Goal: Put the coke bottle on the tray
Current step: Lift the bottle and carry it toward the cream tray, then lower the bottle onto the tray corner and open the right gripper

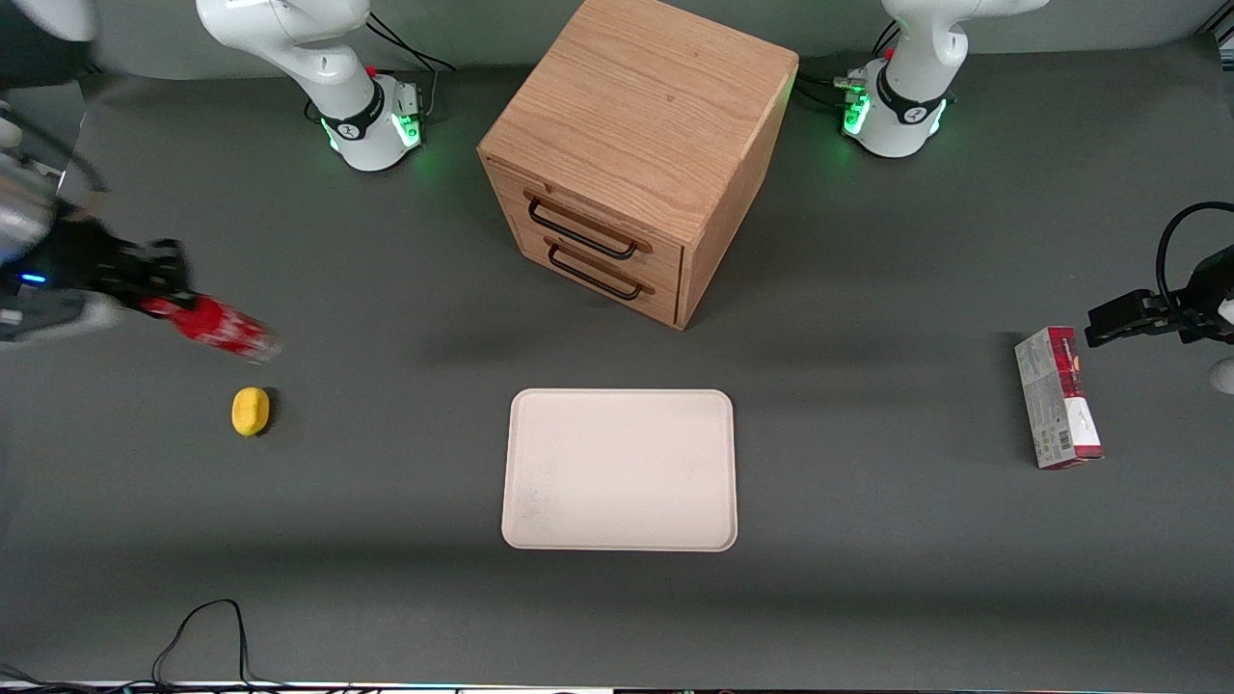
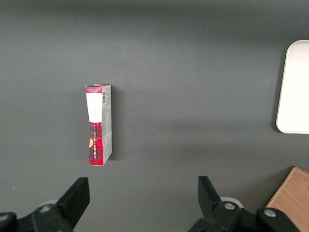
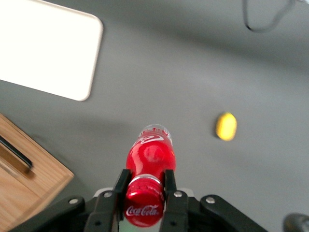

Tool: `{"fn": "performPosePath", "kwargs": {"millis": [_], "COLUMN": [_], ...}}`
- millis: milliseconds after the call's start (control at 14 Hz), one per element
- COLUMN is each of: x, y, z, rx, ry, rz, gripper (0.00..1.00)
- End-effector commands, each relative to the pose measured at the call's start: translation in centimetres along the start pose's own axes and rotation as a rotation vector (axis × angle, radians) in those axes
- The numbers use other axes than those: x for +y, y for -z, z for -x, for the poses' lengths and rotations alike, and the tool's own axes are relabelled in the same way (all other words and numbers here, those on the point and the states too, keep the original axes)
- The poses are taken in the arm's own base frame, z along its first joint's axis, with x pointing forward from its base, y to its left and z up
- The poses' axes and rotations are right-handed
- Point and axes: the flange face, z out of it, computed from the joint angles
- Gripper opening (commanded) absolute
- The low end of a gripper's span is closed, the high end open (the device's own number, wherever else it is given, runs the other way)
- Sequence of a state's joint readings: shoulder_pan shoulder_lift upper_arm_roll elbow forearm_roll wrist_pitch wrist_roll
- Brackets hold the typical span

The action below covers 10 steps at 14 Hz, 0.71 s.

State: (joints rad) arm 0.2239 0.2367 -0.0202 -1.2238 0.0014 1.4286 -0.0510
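Red coke bottle (image 1: 220, 328) pinched at neck by pincer (image 1: 164, 289), tilted, lifted off surface (image 1: 868, 578) at working arm's end, above lemon (image 1: 251, 412). Pickup done; carry to tray (image 1: 620, 469) and set-down remain. Tray bare, well apart from bottle. Count: one bottle, one tray, one lemon, one carton (image 1: 1059, 397), one cabinet (image 1: 636, 154) with two drawers.

a robotics lab: arm bases (image 1: 371, 120) bolted on a grey table (image 1: 386, 540).
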Motion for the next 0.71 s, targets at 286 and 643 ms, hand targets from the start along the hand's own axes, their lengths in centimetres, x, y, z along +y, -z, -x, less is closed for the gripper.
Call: {"fn": "performPosePath", "kwargs": {"millis": [286, 643], "x": [-19.5, -24.0], "y": [-2.1, -5.4], "z": [-3.9, -4.9], "rx": [0.041, 0.052], "ry": [0.078, 0.124], "rz": [0.013, 0.020], "gripper": [0.07, 0.07]}}
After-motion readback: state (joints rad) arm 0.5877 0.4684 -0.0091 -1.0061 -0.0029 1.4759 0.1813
